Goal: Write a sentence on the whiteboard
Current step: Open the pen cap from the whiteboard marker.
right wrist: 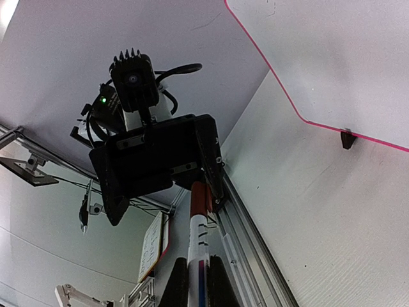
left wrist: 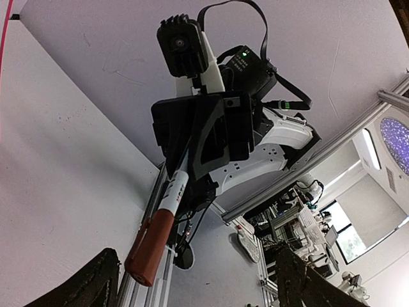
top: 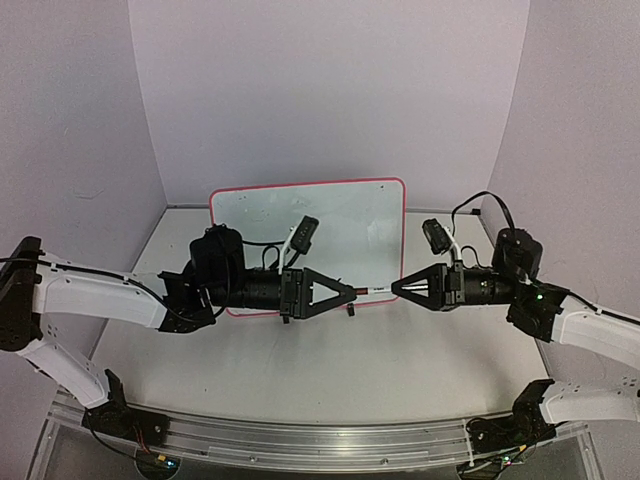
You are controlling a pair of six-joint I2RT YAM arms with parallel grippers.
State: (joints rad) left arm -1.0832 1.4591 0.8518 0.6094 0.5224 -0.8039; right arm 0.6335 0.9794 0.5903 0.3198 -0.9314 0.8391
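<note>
The whiteboard (top: 340,215) stands propped at the back, glossy white with a red rim. I can read no sentence on it, only faint smudges. A marker (top: 380,291) with a white barrel (right wrist: 199,256) and a red cap (left wrist: 150,246) hangs level in front of the board. My right gripper (top: 395,288) (right wrist: 197,263) is shut on the barrel. My left gripper (top: 352,291) (left wrist: 195,256) faces it, open, fingers wide apart. The capped end reaches in between them, close to one finger (left wrist: 96,281), and is not clamped.
A corner of the whiteboard (right wrist: 332,57) and one black clip foot (right wrist: 347,139) show in the right wrist view. An aluminium rail (top: 300,435) runs along the near table edge by the arm bases. Lavender walls close in the back and both sides.
</note>
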